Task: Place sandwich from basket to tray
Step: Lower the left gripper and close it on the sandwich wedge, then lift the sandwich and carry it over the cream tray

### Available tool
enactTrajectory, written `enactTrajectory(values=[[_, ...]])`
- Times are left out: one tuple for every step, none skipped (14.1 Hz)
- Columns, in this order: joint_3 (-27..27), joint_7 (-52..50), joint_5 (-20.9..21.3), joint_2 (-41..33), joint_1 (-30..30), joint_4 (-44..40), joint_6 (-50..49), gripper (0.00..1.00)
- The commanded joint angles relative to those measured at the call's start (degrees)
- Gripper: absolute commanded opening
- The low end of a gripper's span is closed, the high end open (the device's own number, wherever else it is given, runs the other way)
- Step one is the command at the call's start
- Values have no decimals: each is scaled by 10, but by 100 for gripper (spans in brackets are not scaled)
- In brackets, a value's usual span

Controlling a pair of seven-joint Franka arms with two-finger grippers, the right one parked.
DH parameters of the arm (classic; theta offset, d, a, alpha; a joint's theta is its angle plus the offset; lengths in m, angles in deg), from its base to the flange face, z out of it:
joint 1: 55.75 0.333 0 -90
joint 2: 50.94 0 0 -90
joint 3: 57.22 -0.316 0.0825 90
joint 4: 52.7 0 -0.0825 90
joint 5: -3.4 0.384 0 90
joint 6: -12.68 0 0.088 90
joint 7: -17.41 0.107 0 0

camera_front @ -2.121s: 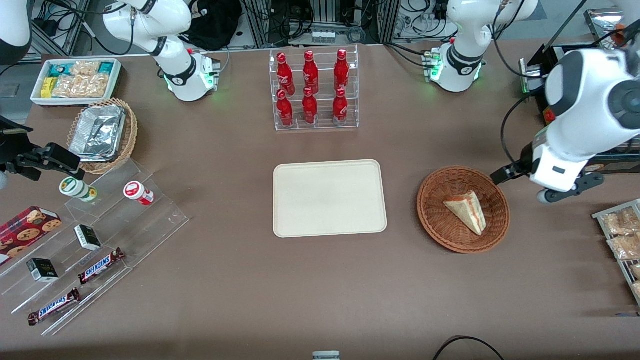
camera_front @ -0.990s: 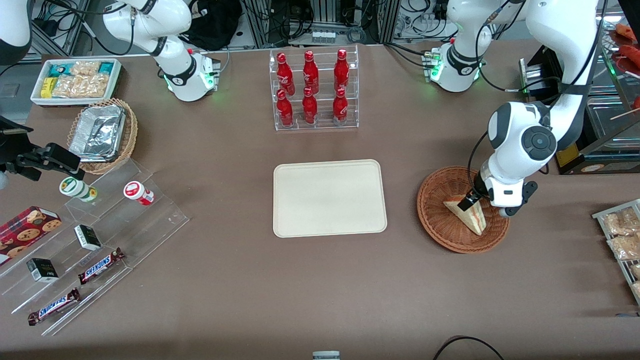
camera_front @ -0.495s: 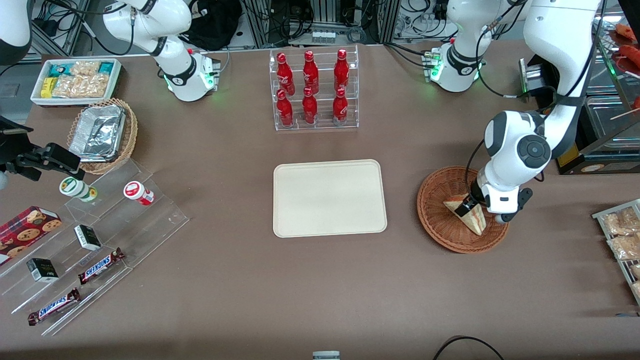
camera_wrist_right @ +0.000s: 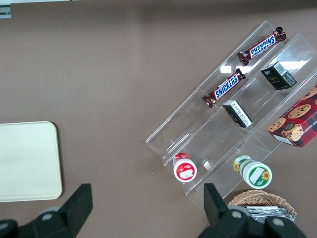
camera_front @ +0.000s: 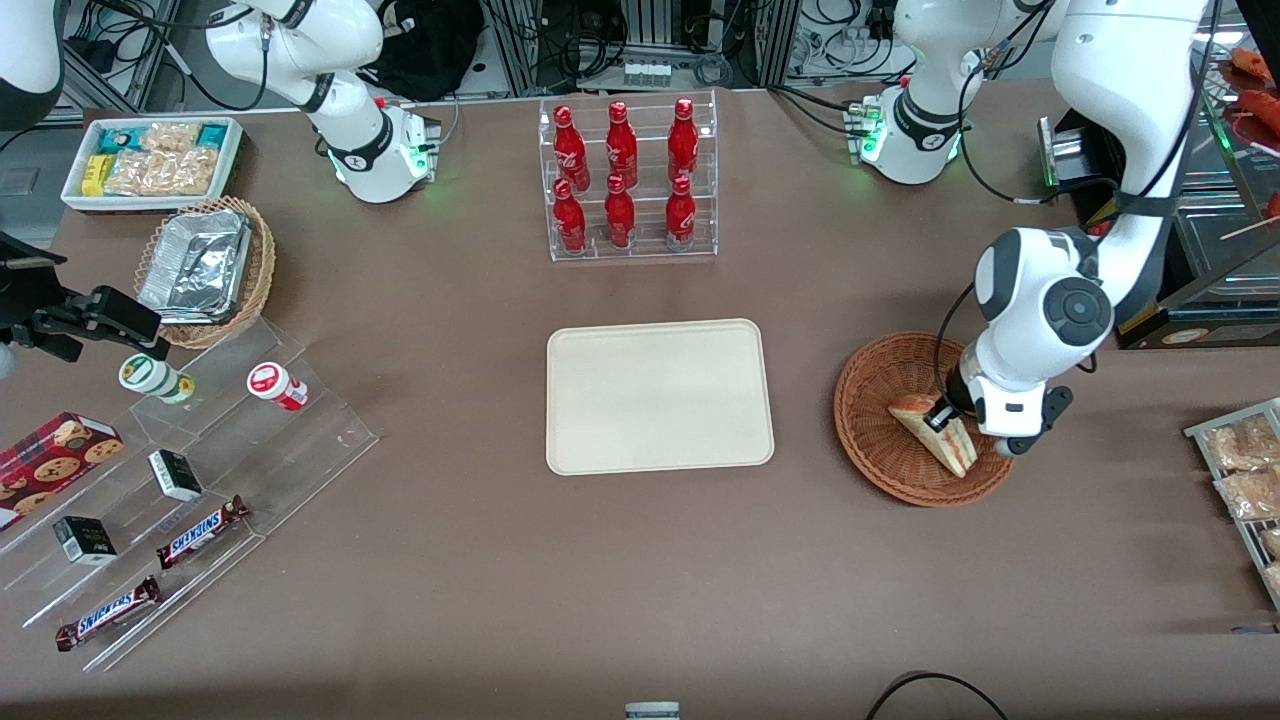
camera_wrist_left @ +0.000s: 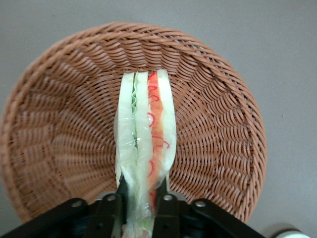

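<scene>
We see the claw (camera_wrist_left: 142, 191) pinching the sandwich (camera_wrist_left: 145, 148) between its two black fingers (camera_wrist_left: 164, 206), inside the basket (camera_wrist_left: 59, 124). The sandwich is a soft white wedge with red and green layers. The round basket is bumpy brown wicker. The smooth, flat tray (camera_front: 659, 396) lies well apart from the claw.

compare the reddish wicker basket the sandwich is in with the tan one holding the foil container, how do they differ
The reddish-brown basket is darker than the lighter tan basket. The reddish-brown basket holds the sandwich, gripped by the left hand; the tan basket holds a foil container with nothing touching it. The reddish-brown basket sits toward the working arm's end of the table, the tan basket toward the parked arm's. Both are round woven wicker.
</scene>
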Motion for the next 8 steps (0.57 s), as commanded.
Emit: enactTrajectory(values=[[2, 9, 1, -20, -6, -105, -161, 13], [8, 9, 2, -20, -9, -146, -217, 13], [22, 9, 2, -20, -20, -182, -260, 13], [35, 9, 2, -15, -31, -216, -293, 13], [49, 7, 1, -9, -45, -236, -304, 13], [59, 8, -4, -5, -60, -245, -306, 16], [72, 9, -5, -1, -77, -245, -306, 14], [81, 8, -5, 6, -96, -243, -302, 12]])
